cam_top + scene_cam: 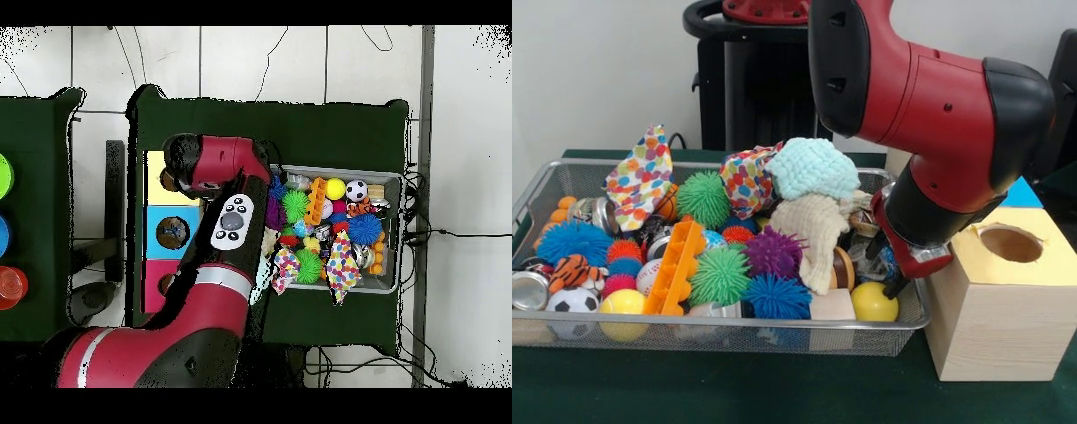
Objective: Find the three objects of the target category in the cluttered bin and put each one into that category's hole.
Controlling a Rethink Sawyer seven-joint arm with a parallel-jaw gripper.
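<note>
The gripper (897,281) hangs low at the right end of the wire mesh bin (733,332), at the lower right of the front view. Only one dark fingertip (895,286) shows clearly below the red wrist block, but the fingers are spread wide; I cannot tell whether they grasp anything. That tip sits just beside the smooth yellow ball (874,302) in the bin's right corner, close to the rim.

Left of the ball lie a pale wooden block (832,306), a cream knitted cloth (814,228) draped downward, and above it a mint-green knitted cloth (814,168). Toward the frame's centre are spiky rubber balls: purple (773,253), blue (777,298), and two green (719,276) (703,199). An orange plastic toy with ridges (676,267) leans among them. Two polka-dot fabric pieces (643,177) (749,181) stand up at the back. At the far left sit a soccer ball (572,300), a tiger-striped toy (570,270) and a metal can (530,290).

Right of the bin, touching its end, stands a light wooden box with a yellow top and round hole (1011,244). In the overhead view the red and black arm (215,255) covers the bin's left end, and yellow, blue and red box tops (172,232) line up at centre left.
</note>
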